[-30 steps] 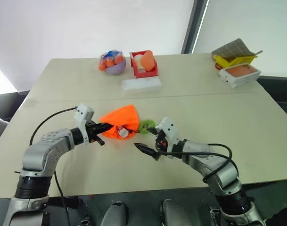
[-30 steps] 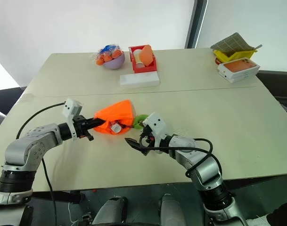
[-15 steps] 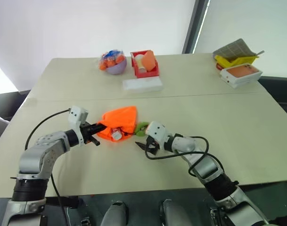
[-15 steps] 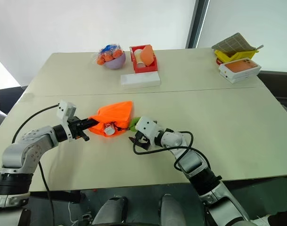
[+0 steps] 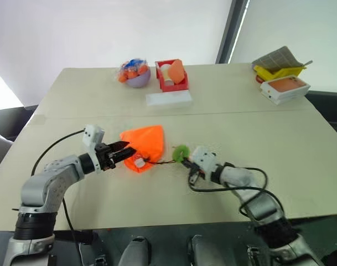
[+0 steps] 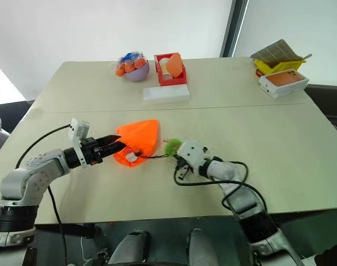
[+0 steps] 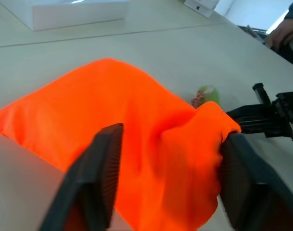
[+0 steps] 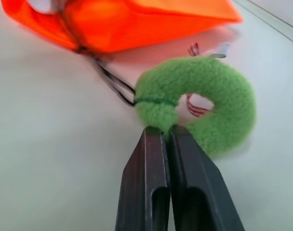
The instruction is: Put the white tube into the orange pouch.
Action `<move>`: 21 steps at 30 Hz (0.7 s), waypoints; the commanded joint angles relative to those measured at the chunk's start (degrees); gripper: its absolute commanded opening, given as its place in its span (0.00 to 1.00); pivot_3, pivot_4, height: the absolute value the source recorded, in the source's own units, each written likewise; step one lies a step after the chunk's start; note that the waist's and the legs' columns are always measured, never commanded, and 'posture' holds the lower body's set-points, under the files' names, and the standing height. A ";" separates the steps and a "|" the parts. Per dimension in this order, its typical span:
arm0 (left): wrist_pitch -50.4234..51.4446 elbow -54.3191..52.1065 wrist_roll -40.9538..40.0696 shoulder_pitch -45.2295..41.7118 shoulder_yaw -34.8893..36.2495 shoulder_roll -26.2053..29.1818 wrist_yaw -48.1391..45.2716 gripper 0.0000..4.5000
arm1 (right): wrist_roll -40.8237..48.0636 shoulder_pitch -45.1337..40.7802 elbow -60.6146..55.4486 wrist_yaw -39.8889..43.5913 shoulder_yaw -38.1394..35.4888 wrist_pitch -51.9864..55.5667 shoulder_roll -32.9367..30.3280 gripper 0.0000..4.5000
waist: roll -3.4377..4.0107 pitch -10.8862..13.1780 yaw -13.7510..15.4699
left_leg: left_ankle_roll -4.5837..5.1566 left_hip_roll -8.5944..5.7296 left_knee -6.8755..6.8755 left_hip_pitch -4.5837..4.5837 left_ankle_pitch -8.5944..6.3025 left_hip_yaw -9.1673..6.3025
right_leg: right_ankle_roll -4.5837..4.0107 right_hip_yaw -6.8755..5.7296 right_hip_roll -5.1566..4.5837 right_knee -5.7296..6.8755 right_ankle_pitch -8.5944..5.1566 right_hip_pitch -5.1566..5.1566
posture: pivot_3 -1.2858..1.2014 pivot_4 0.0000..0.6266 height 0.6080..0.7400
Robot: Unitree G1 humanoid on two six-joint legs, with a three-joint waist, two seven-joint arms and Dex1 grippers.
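One end of the white tube [image 6: 131,157] pokes from the orange pouch [image 6: 139,137] mouth.

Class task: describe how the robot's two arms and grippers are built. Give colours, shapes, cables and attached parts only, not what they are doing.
Both arms are rounded silver-grey metal segments with black joints. A loose black cable loops along each. A small white box sits at each wrist. The left gripper and the right gripper each have two black fingers, flat and tapering, with ribbed inner faces on the left and slotted backs on the right.
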 commanded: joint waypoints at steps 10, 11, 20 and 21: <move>-0.40 0.05 -0.60 -4.02 -1.02 2.21 -5.77 0.99 | 24.78 8.11 -16.99 2.72 -22.73 11.99 -1.39 0.00 | -0.01 0.02 -0.03 | 0.00 0.01 0.00 0.00 -0.01 0.00 | 0.00 0.00 0.00 -0.03 -0.02 -0.03 | 0.52 0.24 1.00; -0.54 0.06 -0.52 -4.26 -1.06 2.25 -6.23 0.99 | 25.54 8.13 -17.24 2.45 -23.02 12.33 -1.30 0.00 | 0.00 0.02 -0.08 | 0.00 0.01 0.00 -0.02 -0.01 0.00 | 0.00 0.00 0.00 -0.05 -0.02 -0.04 | 0.52 0.24 1.00; -7.28 2.74 6.37 -11.51 -8.76 2.72 -11.19 0.99 | 27.57 7.48 -16.92 0.77 -21.95 12.41 -1.53 0.00 | 0.01 0.02 0.11 | 0.00 0.00 0.00 -0.07 -0.01 0.03 | -0.01 -0.01 -0.02 -0.14 -0.02 -0.05 | 0.52 0.24 1.00; -8.22 2.87 7.47 -12.24 -10.82 2.68 -12.58 0.99 | 27.73 7.31 -16.89 0.86 -21.84 12.40 -1.64 0.00 | 0.01 0.02 0.12 | -0.01 0.00 0.00 -0.07 -0.01 0.05 | -0.01 0.00 -0.04 -0.15 -0.02 -0.04 | 0.52 0.24 1.00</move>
